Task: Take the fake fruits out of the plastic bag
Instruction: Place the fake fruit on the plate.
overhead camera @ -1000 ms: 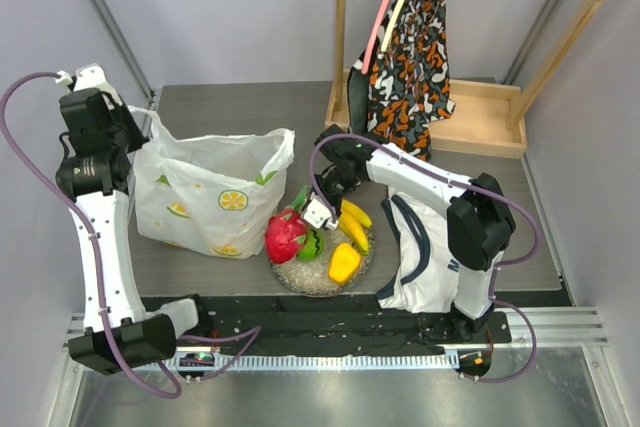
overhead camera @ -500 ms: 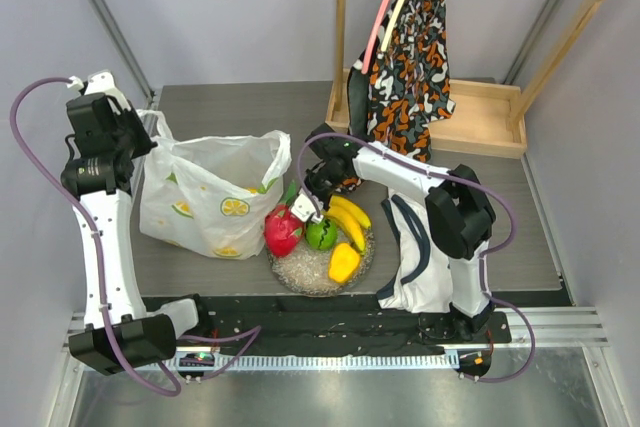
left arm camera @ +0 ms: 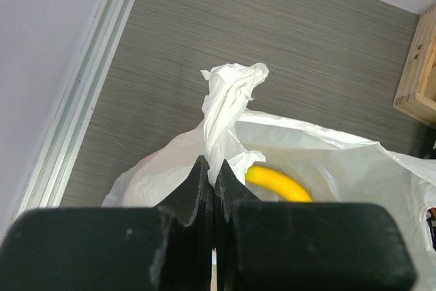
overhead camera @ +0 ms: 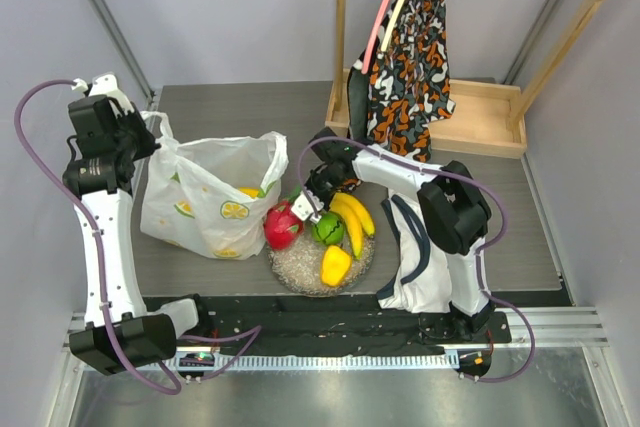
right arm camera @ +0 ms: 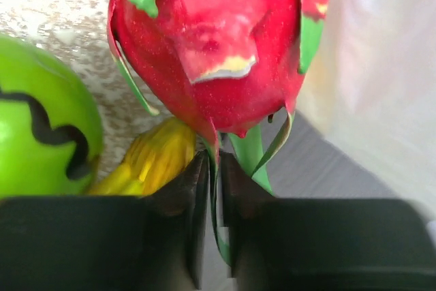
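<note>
The plastic bag (overhead camera: 215, 197) with lemon prints stands open on the table's left. My left gripper (overhead camera: 135, 127) is shut on its bunched handle (left arm camera: 228, 100) at the bag's far left corner. A yellow fruit (left arm camera: 276, 180) lies inside the bag. My right gripper (overhead camera: 308, 205) is opening around a green leaf (right arm camera: 216, 195) of the red fruit (overhead camera: 283, 224), which lies at the left rim of the speckled plate (overhead camera: 300, 269). On the plate lie a green ball (overhead camera: 325, 228), yellow bananas (overhead camera: 352, 217) and a yellow pepper (overhead camera: 335, 265). The red fruit (right arm camera: 211, 46) fills the right wrist view.
A white jersey with navy trim (overhead camera: 425, 252) lies right of the plate. An orange-black patterned cloth bag (overhead camera: 410, 47) hangs over a wooden tray (overhead camera: 480, 117) at the back right. A metal rail (overhead camera: 300, 347) runs along the near edge.
My right gripper has lowered the red fruit at the plate's left rim. The green ball and yellow pepper have shifted. The left gripper has shifted slightly right, still holding the handle.
</note>
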